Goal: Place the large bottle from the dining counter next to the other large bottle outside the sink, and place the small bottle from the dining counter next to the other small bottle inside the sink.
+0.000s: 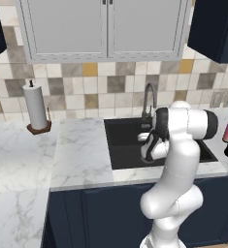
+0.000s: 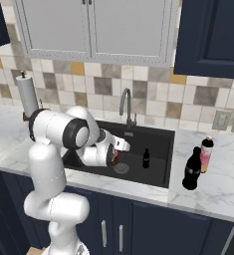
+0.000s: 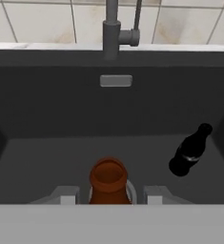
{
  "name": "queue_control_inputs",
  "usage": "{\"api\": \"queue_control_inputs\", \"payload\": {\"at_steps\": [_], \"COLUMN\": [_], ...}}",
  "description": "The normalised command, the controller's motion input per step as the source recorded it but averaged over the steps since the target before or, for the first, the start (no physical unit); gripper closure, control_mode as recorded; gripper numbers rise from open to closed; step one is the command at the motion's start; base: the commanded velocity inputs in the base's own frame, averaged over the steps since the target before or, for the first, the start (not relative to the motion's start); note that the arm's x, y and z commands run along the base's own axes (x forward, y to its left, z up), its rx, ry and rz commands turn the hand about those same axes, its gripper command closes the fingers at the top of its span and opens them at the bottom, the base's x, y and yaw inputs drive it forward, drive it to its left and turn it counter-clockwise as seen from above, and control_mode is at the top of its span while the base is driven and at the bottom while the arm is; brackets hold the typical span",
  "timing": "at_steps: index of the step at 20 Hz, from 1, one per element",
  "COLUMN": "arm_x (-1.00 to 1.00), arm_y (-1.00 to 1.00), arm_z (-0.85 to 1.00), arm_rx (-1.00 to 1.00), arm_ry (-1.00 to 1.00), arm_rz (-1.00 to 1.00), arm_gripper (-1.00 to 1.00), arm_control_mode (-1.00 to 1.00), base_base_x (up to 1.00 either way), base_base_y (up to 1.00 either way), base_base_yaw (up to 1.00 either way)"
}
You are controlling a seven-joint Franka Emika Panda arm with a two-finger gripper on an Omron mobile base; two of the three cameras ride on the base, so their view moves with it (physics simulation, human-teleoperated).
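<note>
Brownish-red, the small bottle (image 3: 108, 183) sits between the two finger tips (image 3: 68, 194) of the gripper (image 3: 107, 194), low inside the black sink (image 2: 161, 144). In the hand view the pads stand just beside the bottle's body on either side, and I cannot tell whether they press it or have let go of it. The same bottle (image 2: 113, 157) shows in the right base view as a reddish patch at the end of the white arm (image 2: 63, 133), close over the round drain (image 2: 121, 168) on the basin floor.

To the right of it, apart from the gripper, the other small bottle (image 2: 146, 158) stands upright on the sink floor, near-black with a slim neck. In the hand view that dark bottle (image 3: 189, 150) appears tilted, off to the right of the held one.

At the far rim of the sink rises the grey gooseneck faucet (image 2: 126, 106), in front of the tiled backsplash (image 2: 153, 97).

On the marble worktop (image 2: 208, 191) to the right of the sink, the large bottle (image 2: 191, 169), black and curved, stands upright, with the other large bottle (image 2: 206, 154), pinkish-red with a paler top, just beside it on the far side. Both lie outside the basin.

Far left on the worktop a paper towel roll (image 1: 36, 107) stands on a brown holder
</note>
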Motion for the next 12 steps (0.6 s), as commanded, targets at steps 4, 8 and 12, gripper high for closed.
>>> {"api": "queue_control_inputs", "payload": {"at_steps": [4,8,12], "arm_x": [0.01,0.00,0.00], "arm_y": [-0.10,-0.13,-0.13], "arm_z": [0.00,0.00,0.01], "arm_rx": [0.00,0.00,0.00], "arm_ry": [0.00,0.00,0.00], "arm_rz": [-0.02,-0.03,-0.03], "arm_gripper": [-1.00,-1.00,-1.00], "arm_control_mode": [-1.00,-1.00,-1.00], "base_base_x": [0.00,0.00,0.00], "base_base_y": [0.00,0.00,0.00], "base_base_yaw": [0.00,0.00,0.00]}}
